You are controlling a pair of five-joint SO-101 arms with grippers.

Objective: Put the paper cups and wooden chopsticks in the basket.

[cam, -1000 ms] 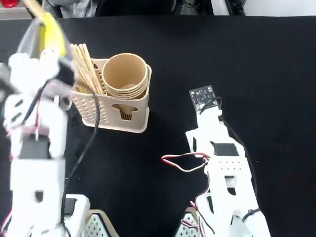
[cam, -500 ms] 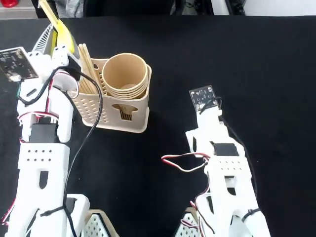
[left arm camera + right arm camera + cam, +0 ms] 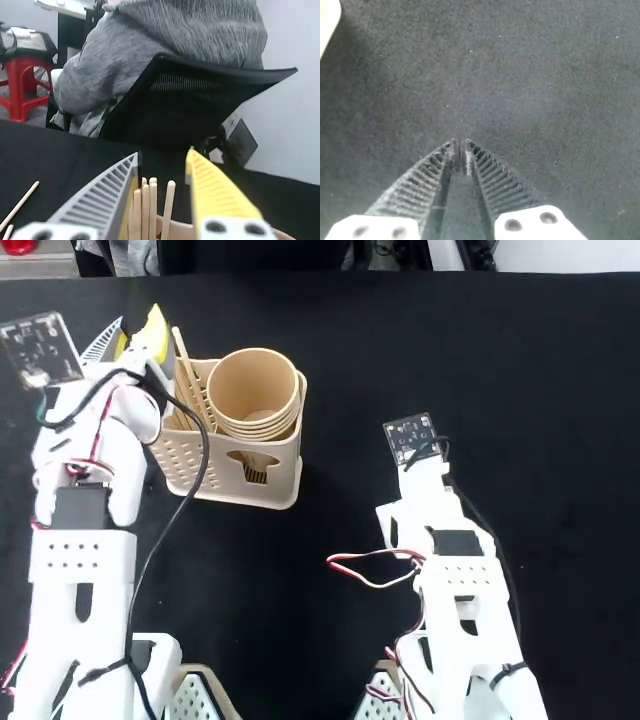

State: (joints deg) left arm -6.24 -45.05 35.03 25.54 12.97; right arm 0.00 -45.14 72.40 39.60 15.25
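Overhead plus two wrist cameras.
High looks down on table [image 3: 520, 350]; right wrist close above it; left level over chopsticks [image 3: 149, 200].

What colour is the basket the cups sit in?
The basket is cream-beige, with rows of small holes in its walls. It shows best in the high view.

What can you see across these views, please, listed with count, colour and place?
black table: one, black, beneath everything.
beige perforated plastic basket: one, beige, on the table by the left arm.
tan paper cups: nested stack, number unclear, tan, inside the basket.
pale wooden chopsticks: several, pale wood, standing in the basket beside the cups.
loose wooden chopstick: at least one, pale wood, lying on the table outside the basket.
left arm's fingers: two, white and yellow, open above the basket's chopsticks.
right arm's fingers: two, grey, shut over bare table.
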